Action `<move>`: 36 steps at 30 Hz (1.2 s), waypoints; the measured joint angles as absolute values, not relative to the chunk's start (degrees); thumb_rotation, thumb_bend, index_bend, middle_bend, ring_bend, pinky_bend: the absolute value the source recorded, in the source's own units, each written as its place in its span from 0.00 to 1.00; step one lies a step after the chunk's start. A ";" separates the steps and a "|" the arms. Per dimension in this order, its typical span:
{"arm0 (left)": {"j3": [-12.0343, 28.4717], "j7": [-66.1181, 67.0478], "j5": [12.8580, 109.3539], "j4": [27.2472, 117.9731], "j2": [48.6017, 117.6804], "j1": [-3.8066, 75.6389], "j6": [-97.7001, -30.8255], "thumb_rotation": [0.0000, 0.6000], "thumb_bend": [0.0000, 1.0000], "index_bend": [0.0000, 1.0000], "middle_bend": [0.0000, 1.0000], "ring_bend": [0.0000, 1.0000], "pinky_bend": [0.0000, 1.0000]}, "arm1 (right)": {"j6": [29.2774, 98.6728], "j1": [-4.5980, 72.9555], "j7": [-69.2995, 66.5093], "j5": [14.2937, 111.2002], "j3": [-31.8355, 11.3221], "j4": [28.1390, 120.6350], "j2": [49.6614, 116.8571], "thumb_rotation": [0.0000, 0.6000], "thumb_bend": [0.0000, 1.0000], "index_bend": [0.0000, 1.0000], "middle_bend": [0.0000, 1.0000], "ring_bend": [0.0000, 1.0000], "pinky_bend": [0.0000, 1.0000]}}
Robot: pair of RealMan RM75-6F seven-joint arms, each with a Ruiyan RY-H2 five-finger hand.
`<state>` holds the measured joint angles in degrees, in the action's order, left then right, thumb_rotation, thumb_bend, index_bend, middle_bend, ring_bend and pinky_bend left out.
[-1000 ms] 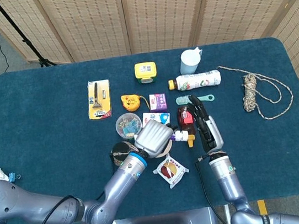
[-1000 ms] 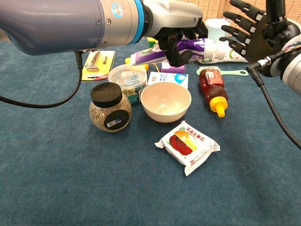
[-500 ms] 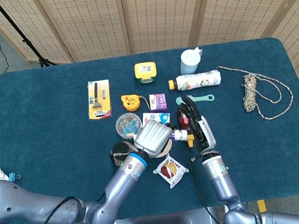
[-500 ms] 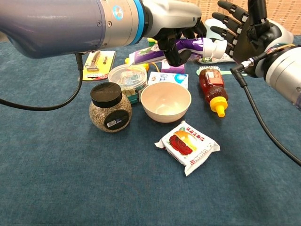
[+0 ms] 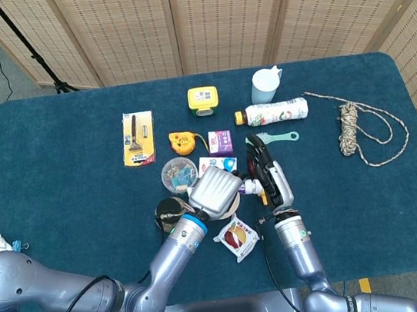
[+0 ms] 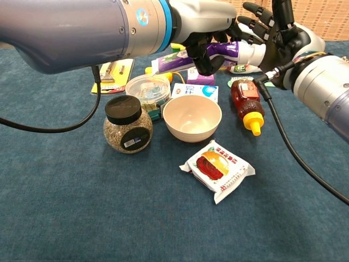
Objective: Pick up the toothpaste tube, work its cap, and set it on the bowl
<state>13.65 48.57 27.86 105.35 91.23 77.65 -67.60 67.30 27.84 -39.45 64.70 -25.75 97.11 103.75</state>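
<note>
The left hand (image 6: 204,27) grips the toothpaste tube (image 6: 191,60) round its middle and holds it lying level in the air, above the far rim of the bowl (image 6: 192,118), with the white cap (image 6: 254,53) pointing right. The right hand (image 6: 275,38) is at that cap end with its fingers (image 6: 256,11) spread, and whether they touch the cap I cannot tell. Just left of the bowl stands a black-lidded jar (image 6: 127,125), a red bottle (image 6: 246,98) lies to its right, and a snack packet (image 6: 218,169) lies near of it on the blue table (image 6: 82,207).
</note>
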 measured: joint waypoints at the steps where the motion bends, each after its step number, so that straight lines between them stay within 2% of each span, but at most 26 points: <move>1: 13.75 48.81 27.83 105.19 91.55 77.62 -68.07 1.00 1.00 0.52 0.45 0.53 0.65 | 67.47 27.88 -39.13 64.68 -25.78 96.89 103.99 0.26 0.00 0.00 0.00 0.00 0.00; 36: 16.45 53.30 25.03 103.31 95.56 78.08 -69.71 1.00 1.00 0.53 0.46 0.54 0.66 | 65.40 28.79 -37.07 64.71 -26.26 96.25 104.36 0.26 0.00 0.00 0.00 0.00 0.00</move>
